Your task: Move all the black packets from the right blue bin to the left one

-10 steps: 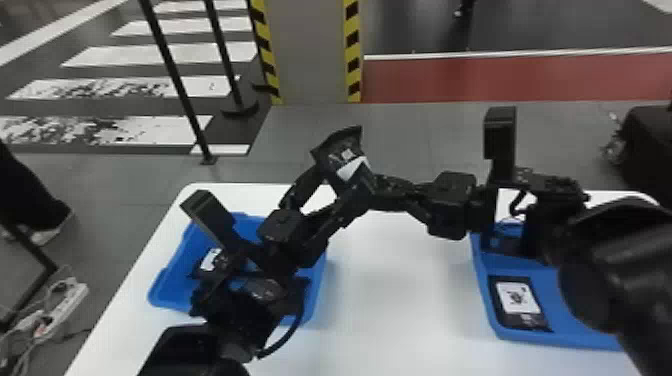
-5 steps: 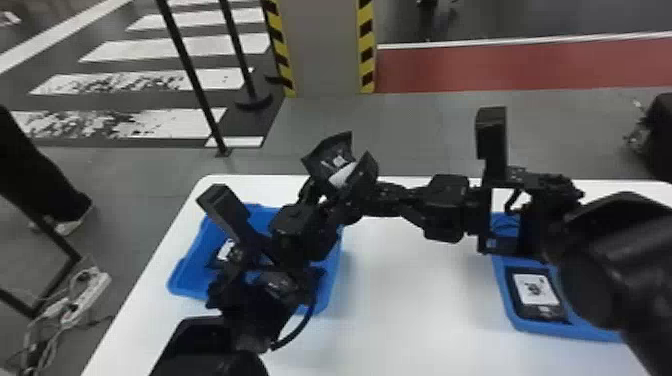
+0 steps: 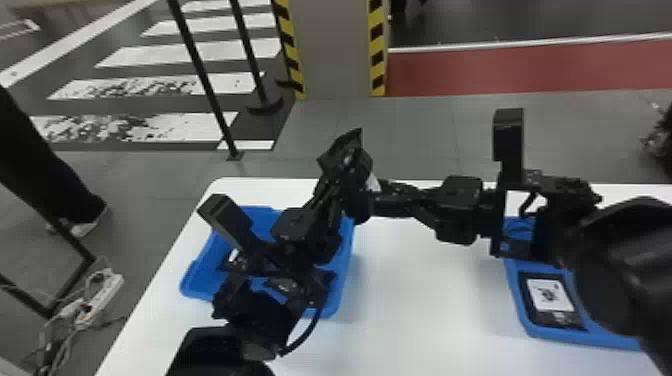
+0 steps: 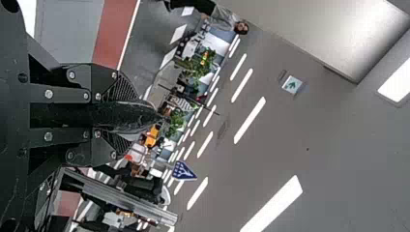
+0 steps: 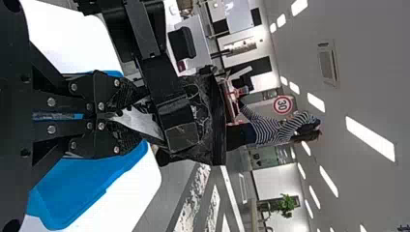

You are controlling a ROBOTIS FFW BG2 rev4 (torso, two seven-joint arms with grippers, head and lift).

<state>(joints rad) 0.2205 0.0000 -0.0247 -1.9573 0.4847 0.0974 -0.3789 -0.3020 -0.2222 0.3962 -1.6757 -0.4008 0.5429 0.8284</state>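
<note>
Above the table, between the bins, my left gripper (image 3: 345,187) and right gripper (image 3: 376,197) meet at one black packet (image 3: 345,145), which stands up tilted. In the left wrist view the left gripper (image 4: 133,116) is shut on the packet (image 4: 96,116), seen edge-on. In the right wrist view the right gripper (image 5: 133,116) is shut on the packet's silvery edge, with the other gripper's dark finger across it. A labelled black packet (image 3: 550,300) lies in the right blue bin (image 3: 590,340). Partly hidden packets lie in the left blue bin (image 3: 200,280) under the left arm.
The white table (image 3: 425,320) spans between the bins. Both forearms hang over it, the left above the left bin, the right covering much of the right bin. Posts (image 3: 215,95) are on the floor beyond the table, and a power strip is on the floor left of it.
The head view has swung slightly left, so both bins stand farther right in it. The packet between the grippers has turned, with less of its pale label showing. Both grippers remain close together.
</note>
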